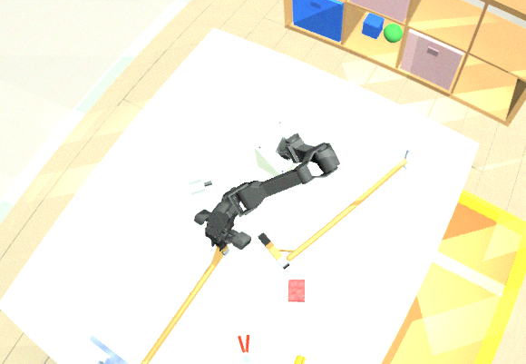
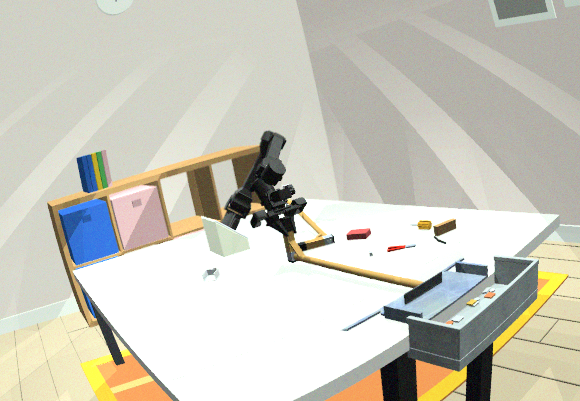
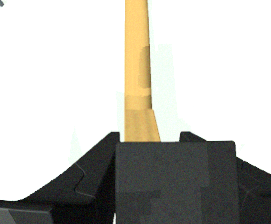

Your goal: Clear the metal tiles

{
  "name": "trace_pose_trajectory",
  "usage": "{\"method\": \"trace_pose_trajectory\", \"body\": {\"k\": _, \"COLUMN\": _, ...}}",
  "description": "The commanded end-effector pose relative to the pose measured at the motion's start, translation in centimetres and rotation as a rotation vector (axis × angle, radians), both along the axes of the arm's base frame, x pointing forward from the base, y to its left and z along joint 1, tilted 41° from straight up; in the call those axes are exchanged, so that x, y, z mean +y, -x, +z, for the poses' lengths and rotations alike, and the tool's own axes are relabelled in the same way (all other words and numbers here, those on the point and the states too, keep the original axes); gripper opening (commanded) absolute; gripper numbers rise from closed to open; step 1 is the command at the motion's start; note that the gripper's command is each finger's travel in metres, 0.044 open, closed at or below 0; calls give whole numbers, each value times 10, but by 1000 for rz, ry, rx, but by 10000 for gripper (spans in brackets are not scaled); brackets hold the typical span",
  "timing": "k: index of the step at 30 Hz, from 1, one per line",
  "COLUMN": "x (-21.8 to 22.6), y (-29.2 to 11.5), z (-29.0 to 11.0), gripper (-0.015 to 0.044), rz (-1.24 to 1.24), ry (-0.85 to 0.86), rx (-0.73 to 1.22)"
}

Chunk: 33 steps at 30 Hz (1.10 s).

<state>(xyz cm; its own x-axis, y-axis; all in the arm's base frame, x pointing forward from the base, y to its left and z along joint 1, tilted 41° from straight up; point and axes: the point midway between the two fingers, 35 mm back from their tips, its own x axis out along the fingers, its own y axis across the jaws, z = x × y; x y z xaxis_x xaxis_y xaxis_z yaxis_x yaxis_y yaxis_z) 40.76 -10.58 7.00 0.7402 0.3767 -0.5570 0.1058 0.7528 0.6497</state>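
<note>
While the hand (image 2: 289,239) grips the scraper (image 2: 360,271), 4 tiles (image 2: 472,302) lie in the catch box (image 2: 440,341).

Top cam looks down steeply; exterior views obliquely across table (image 2: 200,325); wrist close-up; all share tabletop.

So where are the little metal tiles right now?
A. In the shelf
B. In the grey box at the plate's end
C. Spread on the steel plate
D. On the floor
B: the tiles lie inside the box, and the plate shows none.
</note>
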Motion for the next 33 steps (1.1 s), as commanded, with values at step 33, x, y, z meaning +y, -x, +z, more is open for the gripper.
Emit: {"method": "trace_pose_trajectory", "body": {"k": 33, "x": 6, "y": 40, "z": -1, "gripper": 0, "rz": -5, "ry": 5, "rx": -14}}
